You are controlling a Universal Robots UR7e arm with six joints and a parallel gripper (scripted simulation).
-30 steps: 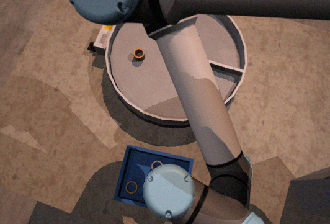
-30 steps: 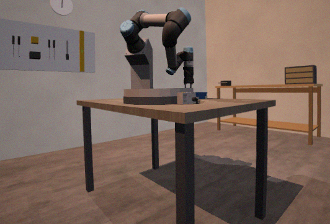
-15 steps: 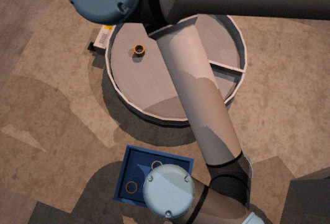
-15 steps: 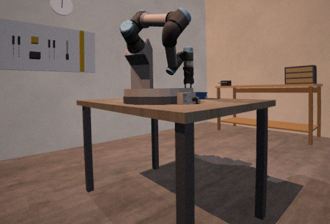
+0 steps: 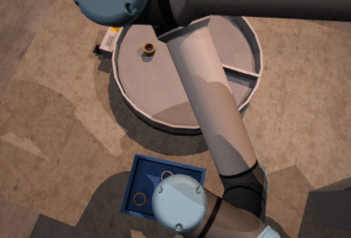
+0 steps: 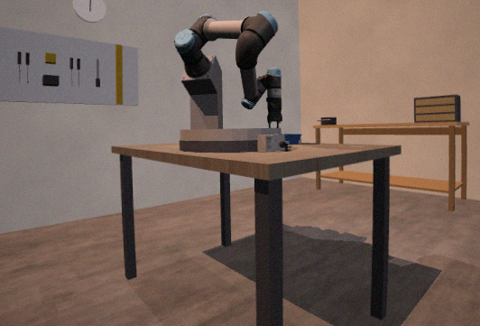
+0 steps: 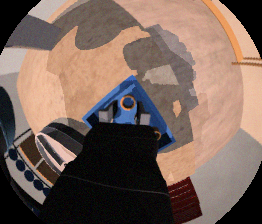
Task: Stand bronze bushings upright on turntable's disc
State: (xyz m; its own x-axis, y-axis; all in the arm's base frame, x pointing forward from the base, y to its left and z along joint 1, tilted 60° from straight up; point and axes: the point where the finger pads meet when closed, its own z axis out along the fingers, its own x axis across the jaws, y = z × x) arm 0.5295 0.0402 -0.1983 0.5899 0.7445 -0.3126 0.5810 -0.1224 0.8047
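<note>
One bronze bushing (image 5: 149, 49) stands upright on the turntable's disc (image 5: 142, 86), left of the forearm. The blue crate (image 5: 128, 184) (image 6: 293, 139) (image 7: 98, 108) holds another bronze bushing (image 7: 127, 102), hidden under the wrist in the top view. A further bronze-coloured bushing (image 5: 140, 198) (image 7: 157, 134) is near a crate corner, partly covered by the gripper body in the wrist view. A paler bushing (image 5: 166, 171) is by the crate side nearest the turntable. My gripper (image 6: 273, 125) (image 7: 127, 106) is open and empty over the crate, fingers either side of the first crate bushing's line. The hub is hidden.
The turntable has a raised rim (image 5: 114, 67) and a divider wall (image 5: 242, 70) on its right. A small box with a yellow label (image 5: 109, 40) sits beside its left edge. My forearm (image 5: 211, 89) crosses over the disc. The crate has raised walls.
</note>
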